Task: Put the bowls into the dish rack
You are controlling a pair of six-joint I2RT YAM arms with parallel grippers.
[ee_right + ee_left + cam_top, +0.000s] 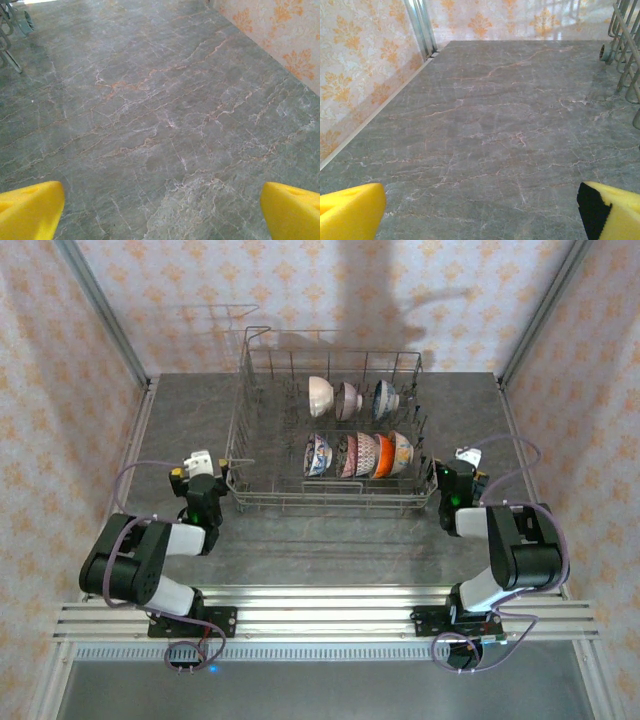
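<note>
The grey wire dish rack (262, 430) stands in the middle of the marble table. Bowls stand on edge between its tines: three in the back row (348, 399) and several in the front row (366, 454), among them a pink one, an orange one and a blue-and-white one. My left gripper (200, 464) hovers beside the rack's front left corner, open and empty; its yellow fingertips (350, 212) frame bare table. My right gripper (466, 460) sits by the rack's front right corner, also open and empty, its yellow fingertips (292, 212) spread wide.
Wire of the rack (622, 45) edges the left wrist view at the right, and a rack corner (10, 42) shows at the top left of the right wrist view. Wallpapered walls (60, 390) and metal posts close in the table on three sides.
</note>
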